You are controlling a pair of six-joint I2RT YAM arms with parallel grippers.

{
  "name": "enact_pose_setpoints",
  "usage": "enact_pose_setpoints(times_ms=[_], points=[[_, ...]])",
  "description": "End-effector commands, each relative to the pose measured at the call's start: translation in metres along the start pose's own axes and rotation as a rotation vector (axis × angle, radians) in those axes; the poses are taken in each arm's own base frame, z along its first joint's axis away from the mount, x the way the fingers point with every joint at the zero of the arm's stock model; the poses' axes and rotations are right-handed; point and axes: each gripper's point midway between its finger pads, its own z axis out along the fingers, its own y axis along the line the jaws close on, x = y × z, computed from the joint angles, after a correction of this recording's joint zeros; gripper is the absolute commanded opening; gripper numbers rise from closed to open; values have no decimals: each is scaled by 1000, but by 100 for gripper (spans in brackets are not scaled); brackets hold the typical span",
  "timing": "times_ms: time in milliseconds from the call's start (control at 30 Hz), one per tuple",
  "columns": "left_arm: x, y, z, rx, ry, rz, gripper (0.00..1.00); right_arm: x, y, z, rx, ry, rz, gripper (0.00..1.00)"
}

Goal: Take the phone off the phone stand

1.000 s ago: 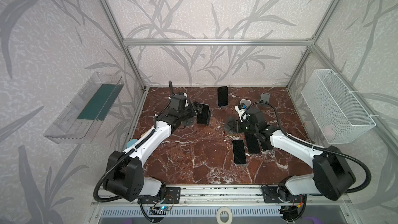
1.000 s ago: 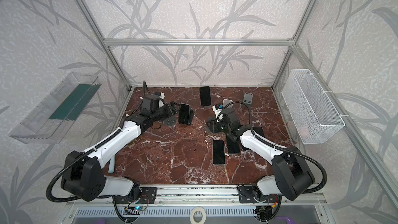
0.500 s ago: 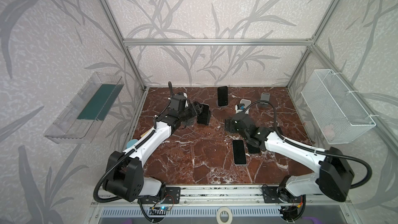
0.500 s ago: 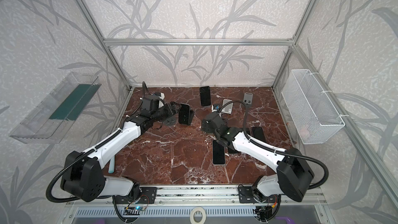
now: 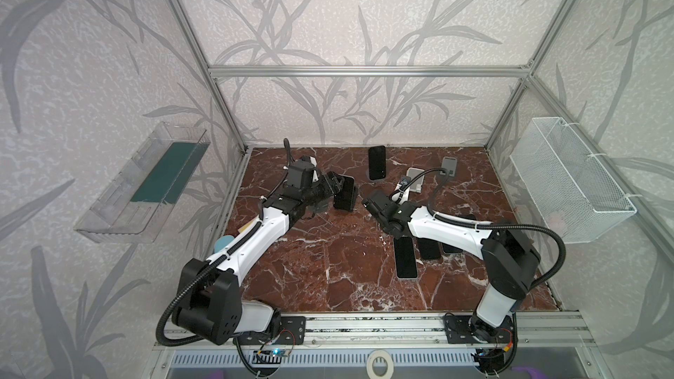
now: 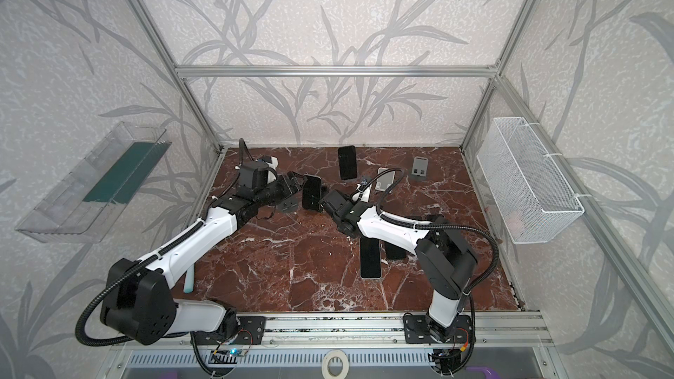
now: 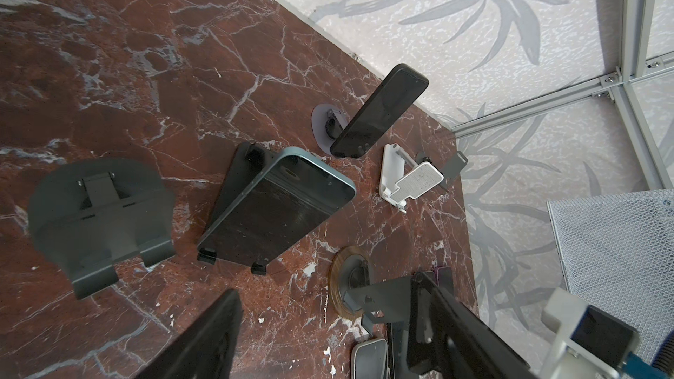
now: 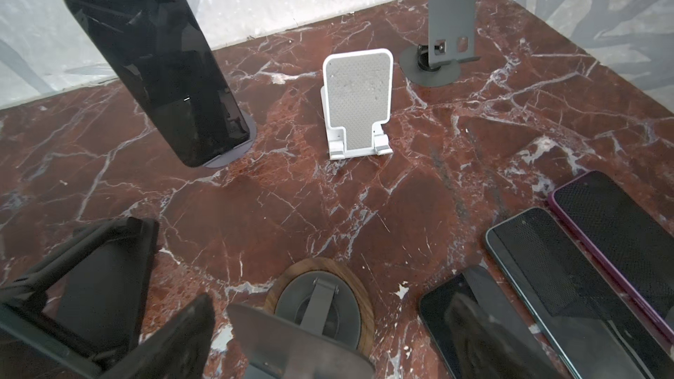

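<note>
Marble table (image 5: pixel 328 271), red-brown. Progress, judged from the layout: three flat phones (image 5: pixel 428 248) lie at near right. Four stands are empty: white stand (image 8: pixel 357 100), grey stand (image 8: pixel 452 20) far right, dark grey stand (image 7: pixel 98 209) on the left, wood-base stand (image 8: pixel 317 308). Two phones are not off yet: the teal-rimmed phone (image 5: pixel 344 194), left of centre on the black stand (image 7: pixel 245 173), and the far phone (image 5: pixel 376 162) on its round-base stand (image 7: pixel 319 125) by the back wall. Call it past halfway.

The teal-rimmed phone looks like the one in hand, since both sets of jaws flank it. Left jaws: apart, empty, just left of it. Right jaws: wide apart, empty, just right of it, above the wood-base stand. No grasp yet, so lift and set-down are both left.

View differences:
- **Left jaws and phone:** in both top views the left jaws read as touching the phone. The left wrist view shows bare table between them, with one finger (image 7: pixel 204 337) at the frame edge. It also shows the phone's lower edge seated behind the stand's two lips (image 7: pixel 207 254).
- **Wood-base stand:** the top views hide it under the right arm (image 5: pixel 445 229). Both wrist views show it.
- **Right wrist view:** no clear sight of the teal-rimmed phone, but it shows a purple rim on one flat phone.
</note>
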Motion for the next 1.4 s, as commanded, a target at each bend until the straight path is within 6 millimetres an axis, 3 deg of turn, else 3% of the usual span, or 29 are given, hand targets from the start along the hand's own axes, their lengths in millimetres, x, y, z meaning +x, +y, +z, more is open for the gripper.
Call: enact_pose_setpoints(times_ms=[0,167,267,400,533,667,800,933,1067,1167,1367], points=[[-3,-6,-8,6,-12,54,80,-14,2,-4,-94,0,2,99],[26,-24,2,3,52,214,92,-64,-17,-39,-353,4,57,99],[57,-55,14,137,155,328,97,-89,-46,-51,-438,29,69,99],[102,-75,30,219,256,544,99,-89,-97,-43,-485,94,135,99],[137,-79,56,263,315,685,99,-75,-125,-42,-518,108,201,99],[150,-86,84,251,285,867,99,-62,-127,-35,-557,125,223,99],[150,-86,102,179,233,1025,99,-46,-112,-28,-640,190,293,99],[142,-85,107,156,167,1057,99,-41,-106,-25,-669,202,277,99],[156,-93,112,235,203,1067,99,-40,-106,-24,-683,187,259,99],[167,-87,120,240,271,1082,99,-37,-108,-25,-695,165,237,99],[174,-86,133,264,274,1088,99,-32,-114,-28,-699,133,242,99]])
